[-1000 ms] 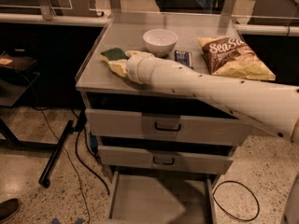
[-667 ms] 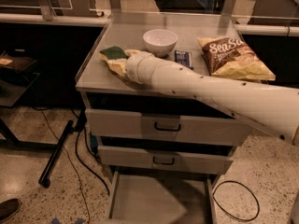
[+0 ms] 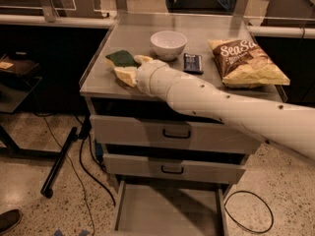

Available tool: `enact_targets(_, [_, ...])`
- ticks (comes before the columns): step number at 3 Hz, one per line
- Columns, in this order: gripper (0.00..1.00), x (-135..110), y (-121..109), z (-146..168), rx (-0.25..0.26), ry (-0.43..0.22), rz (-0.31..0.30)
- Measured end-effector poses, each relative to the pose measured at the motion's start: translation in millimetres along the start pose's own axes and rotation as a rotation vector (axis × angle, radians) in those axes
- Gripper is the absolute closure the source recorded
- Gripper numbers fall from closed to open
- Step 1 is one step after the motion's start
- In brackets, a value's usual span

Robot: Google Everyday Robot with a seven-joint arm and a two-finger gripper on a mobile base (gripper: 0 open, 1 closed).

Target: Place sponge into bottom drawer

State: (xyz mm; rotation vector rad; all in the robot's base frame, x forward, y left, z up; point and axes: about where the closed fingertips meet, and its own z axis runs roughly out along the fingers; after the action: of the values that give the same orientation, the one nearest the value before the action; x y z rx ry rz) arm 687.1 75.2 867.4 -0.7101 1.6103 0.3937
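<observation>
Sponge (image 3: 121, 58) partly hidden by tool (image 3: 130, 69) on cabinet top (image 3: 147, 31).

floor (image 3: 29, 181): speckled terrazzo, black cables (image 3: 93, 173) | furniture: grey cabinet (image 3: 128, 132), dark counters (image 3: 44, 19) behind | light: dim | hand (image 3: 132, 72): cabinet top, left

The gripper (image 3: 129, 67) sits at the front left of the bench (image 3: 101, 80), holding the sponge (image 3: 121, 58). The white bowl (image 3: 168, 44) stands close behind it, with a dark packet (image 3: 192, 63) and a chip bag (image 3: 246, 63) to the right. Below, the bottom drawer (image 3: 167, 205) stands open from above, and the arm (image 3: 221, 104) crosses the bench's front edge.
</observation>
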Motion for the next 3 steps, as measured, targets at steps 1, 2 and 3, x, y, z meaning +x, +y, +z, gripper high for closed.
enact_targets(1, [1.00, 1.3, 28.5, -55.9, -0.020, 0.019, 0.003])
enact_targets(2, [1.00, -4.7, 23.9, -67.5, -0.004, 0.006, 0.010])
enact_targets(3, [1.00, -6.4, 31.5, -73.4, -0.013, 0.011, 0.006])
